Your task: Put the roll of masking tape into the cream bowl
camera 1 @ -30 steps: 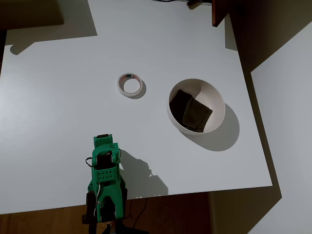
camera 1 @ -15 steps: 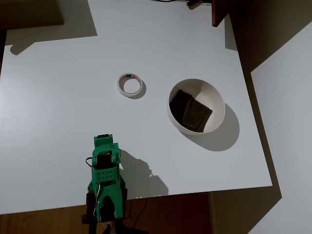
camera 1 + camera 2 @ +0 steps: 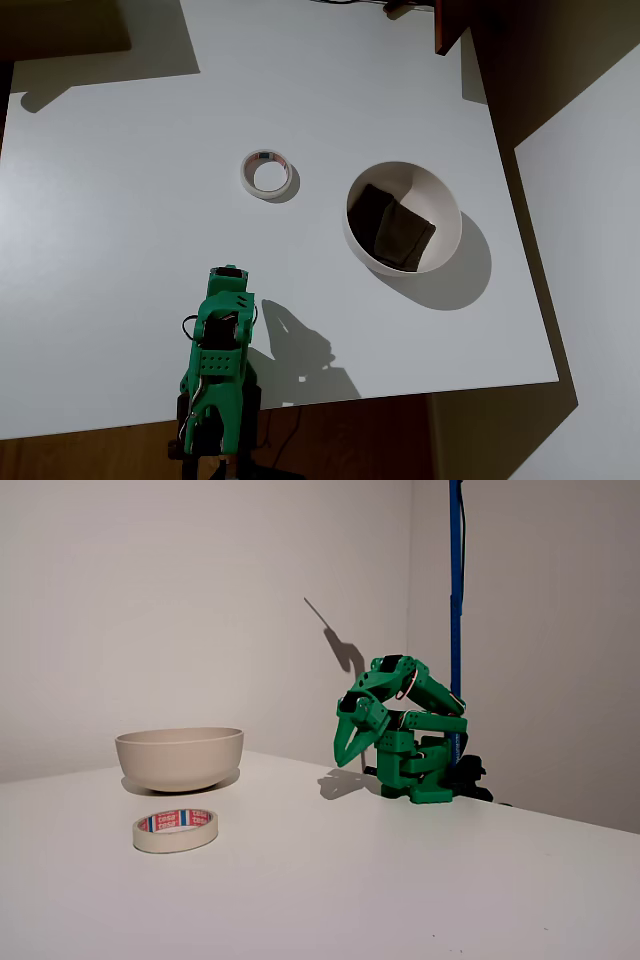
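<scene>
**Green arm folded at the bench edge, tape and bowl apart**

The green arm (image 3: 405, 730) sits folded near the lower edge of the white bench (image 3: 120, 230) in the overhead view, at the right of the fixed view. Its claw (image 3: 347, 750) points down, tips hanging above the bench surface and touching nothing. In the fixed view the fingers read as one closed wedge, drawn together with nothing between them. From overhead the claw (image 3: 228, 285) is hidden under the arm's own body, so that view cannot confirm how the fingers stand.

The roll of masking tape (image 3: 266, 174) lies flat on the bench, well apart from the claw. In the fixed view the roll (image 3: 175, 831) shows red and blue printing on its inner core.

The cream bowl (image 3: 440, 205) stands upright on the bench, to the right of the tape in the overhead view and near it without touching. A dark brown squarish patch (image 3: 392, 228) lies inside the bowl. In the fixed view the bowl (image 3: 180, 757) stands behind the tape.

A blue upright pole (image 3: 455, 610) rises behind the arm.
</scene>
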